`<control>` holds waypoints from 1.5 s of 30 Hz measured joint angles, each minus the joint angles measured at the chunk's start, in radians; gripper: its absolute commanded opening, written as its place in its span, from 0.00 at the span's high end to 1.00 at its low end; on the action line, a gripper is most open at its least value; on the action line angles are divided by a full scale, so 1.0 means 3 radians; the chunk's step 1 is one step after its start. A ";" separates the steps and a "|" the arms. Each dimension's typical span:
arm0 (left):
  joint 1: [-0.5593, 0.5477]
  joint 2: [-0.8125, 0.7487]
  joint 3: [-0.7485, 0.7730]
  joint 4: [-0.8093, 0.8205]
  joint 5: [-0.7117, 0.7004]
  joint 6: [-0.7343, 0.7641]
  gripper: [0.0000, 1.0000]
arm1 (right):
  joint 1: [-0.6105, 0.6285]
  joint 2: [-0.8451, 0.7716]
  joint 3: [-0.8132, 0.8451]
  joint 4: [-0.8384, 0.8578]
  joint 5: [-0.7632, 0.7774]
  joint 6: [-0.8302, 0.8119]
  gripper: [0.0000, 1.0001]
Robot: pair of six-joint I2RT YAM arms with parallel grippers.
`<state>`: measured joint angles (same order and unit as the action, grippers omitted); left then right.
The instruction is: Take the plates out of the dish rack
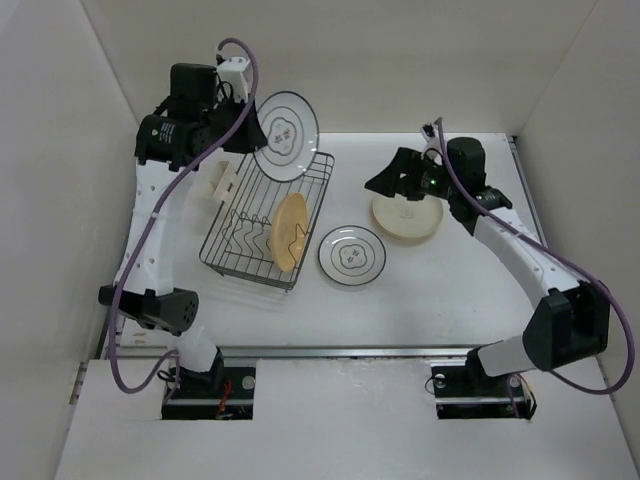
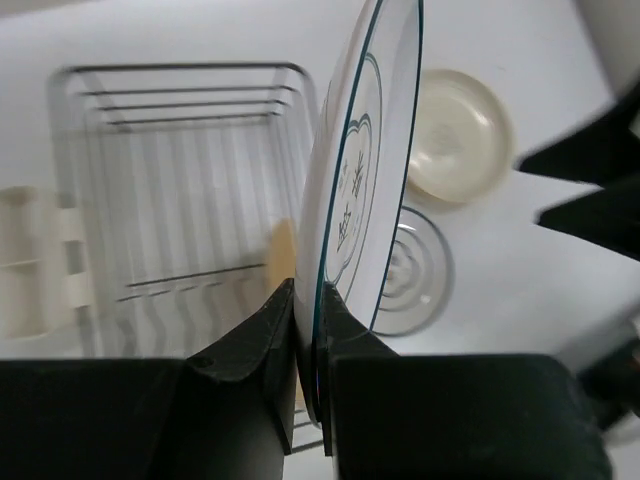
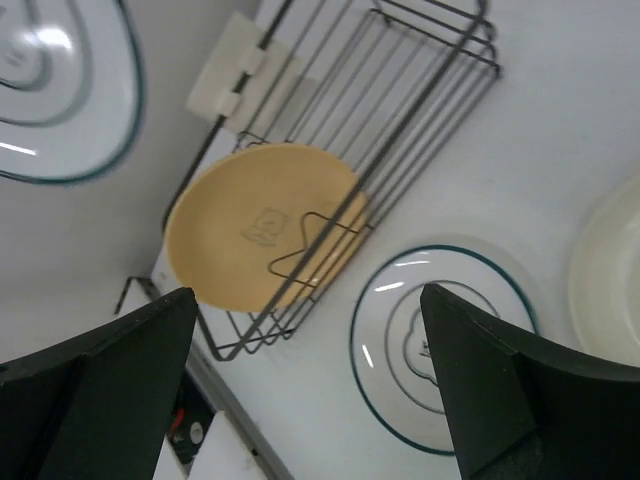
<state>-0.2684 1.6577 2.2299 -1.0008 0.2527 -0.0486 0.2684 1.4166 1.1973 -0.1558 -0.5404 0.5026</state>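
Observation:
My left gripper [image 1: 248, 128] is shut on the rim of a white plate [image 1: 285, 135] with a dark ring, held on edge above the far end of the dish rack [image 1: 260, 195]; the left wrist view shows the gripper [image 2: 312, 330] pinching that plate [image 2: 365, 170]. One tan plate [image 1: 290, 230] stands upright in the rack's near right part. A second white plate [image 1: 352, 254] lies flat on the table beside the rack. A cream plate stack [image 1: 408, 217] lies further right. My right gripper [image 1: 385, 180] is open and empty above these, and the right wrist view [image 3: 310, 380] shows the tan plate [image 3: 250, 225].
A white plastic caddy [image 1: 222, 180] hangs on the rack's left side. White walls close in the table at the left, back and right. The table's front edge runs just ahead of the arm bases.

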 measured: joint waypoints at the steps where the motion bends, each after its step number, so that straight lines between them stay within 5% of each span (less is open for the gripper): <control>1: 0.0041 0.0011 -0.0106 0.0048 0.0333 -0.0052 1.00 | 0.0020 0.0028 0.0008 0.0100 -0.0116 0.0043 0.01; 6: 0.0032 0.0165 -0.0754 0.0262 0.1592 -0.0338 1.00 | 0.0075 0.0177 0.0009 0.0566 -0.0506 0.0319 0.01; 9: 0.0018 0.0285 -0.1031 0.0413 0.2088 -0.0547 1.00 | 0.0140 0.0280 0.0009 0.0774 -0.0610 0.0449 0.11; 10: 0.0020 0.0309 -0.1086 0.0473 0.2205 -0.0615 1.00 | 0.0164 0.0315 0.0009 0.0814 -0.0637 0.0481 0.37; 12: 0.0022 0.0324 -0.1132 0.0566 0.2369 -0.0726 1.00 | 0.0196 0.0393 -0.0004 0.0946 -0.0710 0.0594 0.68; 13: 0.0023 0.0324 -0.1134 0.0594 0.2358 -0.0735 1.00 | 0.0202 0.0425 -0.0008 0.1027 -0.0782 0.0680 0.99; 14: 0.0033 0.0324 -0.1137 0.0609 0.2312 -0.0694 1.00 | 0.0202 0.0435 -0.0009 0.1105 -0.0821 0.0807 1.00; 15: 0.0076 0.0324 -0.1152 0.0665 0.2363 -0.0668 0.87 | 0.0174 0.0432 -0.0009 0.1208 -0.0945 0.0945 1.00; 18: 0.0084 0.0322 -0.1161 0.0702 0.2407 -0.0665 0.24 | 0.0187 0.0422 -0.0008 0.1362 -0.0937 0.0983 1.00; 20: 0.0058 0.0318 -0.1108 0.0582 0.2308 -0.0590 0.00 | 0.0206 0.0427 -0.0032 0.1349 -0.0899 0.0982 1.00; 24: 0.0011 0.0312 -0.0825 0.0201 0.1455 -0.0305 0.00 | 0.0173 0.0420 -0.0089 0.1214 -0.0755 0.0983 1.00; 28: 0.0085 0.0071 -0.0866 0.0117 0.0097 -0.0070 0.00 | -0.0018 0.0216 -0.0360 0.1123 -0.0624 0.0996 1.00; 32: 0.0448 -0.0420 -0.1343 0.0089 -0.0739 0.0131 0.16 | -0.0251 -0.0078 -0.0554 0.0862 -0.0430 0.0937 1.00; 38: 0.0725 -0.0716 -0.2207 0.0029 -0.1251 0.0407 0.24 | -0.0268 -0.0089 -0.0579 0.0298 -0.0186 0.0538 1.00; 45: 0.0767 -0.0116 -0.2714 0.0036 -0.1371 0.0551 0.24 | -0.0051 0.0141 -0.0777 -0.0235 0.0186 0.0234 1.00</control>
<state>-0.0383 1.6230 1.4158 -0.9901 -0.1585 0.1165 0.2531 1.4590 0.9642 -0.2264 -0.4847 0.5728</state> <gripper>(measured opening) 0.762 0.127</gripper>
